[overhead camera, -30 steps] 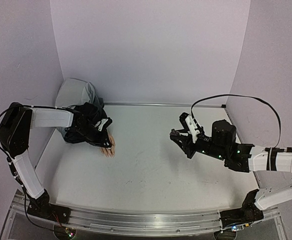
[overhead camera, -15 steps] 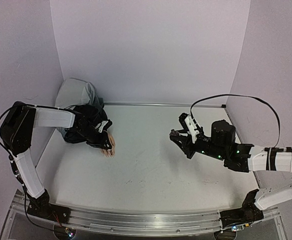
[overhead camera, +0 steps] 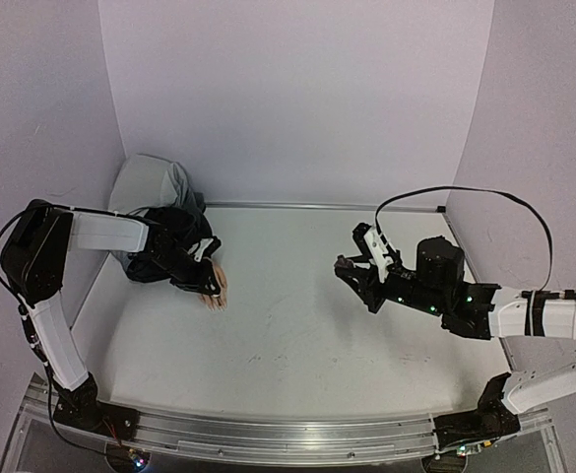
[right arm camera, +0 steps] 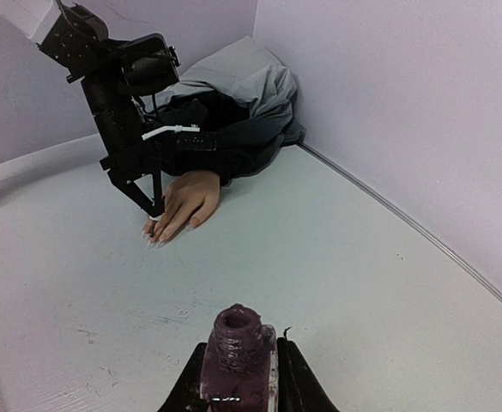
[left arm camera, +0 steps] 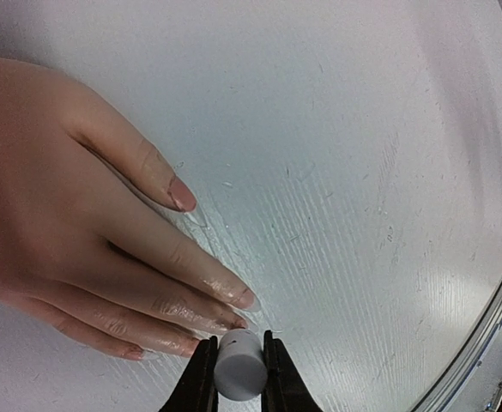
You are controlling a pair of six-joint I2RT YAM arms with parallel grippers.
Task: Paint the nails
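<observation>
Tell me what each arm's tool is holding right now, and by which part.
The left tool clamps the white cap by its sides. The right tool grips the open polish bottle by its body, neck up.

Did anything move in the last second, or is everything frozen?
Hardly anything. The left gripper, shut on the white cap, shifted very slightly at the fingertips of the mannequin hand. The hand itself stayed put, and so did the right gripper holding the open purple bottle.
</observation>
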